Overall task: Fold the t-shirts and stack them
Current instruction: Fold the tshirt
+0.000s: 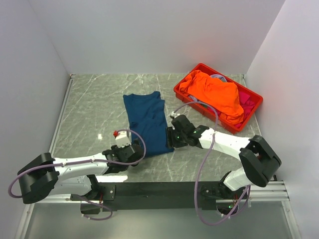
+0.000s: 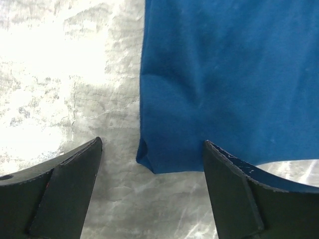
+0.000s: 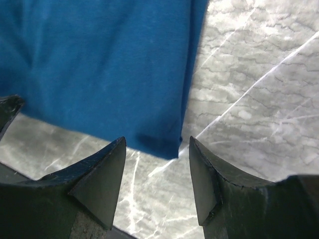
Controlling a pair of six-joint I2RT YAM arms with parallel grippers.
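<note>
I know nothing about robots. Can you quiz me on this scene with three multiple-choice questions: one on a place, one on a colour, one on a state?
1. Where is the orange t-shirt? A. draped on an arm B. in the red crate C. in a gripper
2. What colour is the flat t-shirt on the table? A. blue B. green C. white
3. How is the left gripper? A. open B. shut on cloth C. shut, empty
Answers: 1 B, it is heaped in the crate. 2 A, every view shows blue cloth. 3 A, its fingers stand apart either side of the shirt's corner.
</note>
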